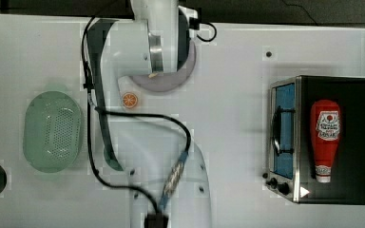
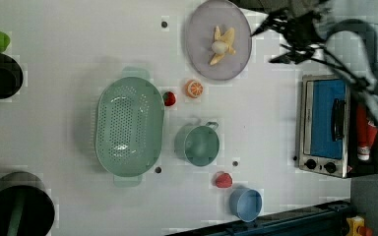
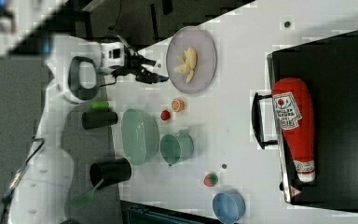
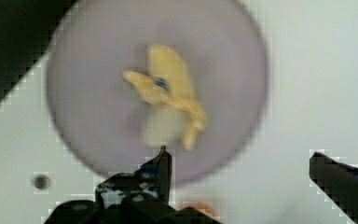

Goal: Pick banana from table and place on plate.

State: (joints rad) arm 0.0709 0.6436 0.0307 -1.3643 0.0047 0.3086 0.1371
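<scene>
Banana (image 2: 223,45) lies peeled near the middle of the plate (image 2: 199,29), far end of the white surface (image 2: 69,54) in the left view. Claw (image 4: 242,172) spread wide, empty, above the plate's rim. Orange slice (image 2: 194,88) beside plate.

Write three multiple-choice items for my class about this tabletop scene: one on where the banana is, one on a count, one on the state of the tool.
1. Where does the banana lie?
A. In the green basket
B. On the lilac plate
C. On the oven

2. How many red strawberries stand on the table in the left view?
A. Two
B. Four
C. None

3. How is the tool?
A. Shut on the banana
B. Shut on the orange slice
C. Open, holding nothing

Answers:
1 B, the peeled banana rests inside the plate's rim.
2 A, one strawberry sits beside the basket, another near the blue cup.
3 C, the wrist view shows its fingers wide apart above the plate.
</scene>
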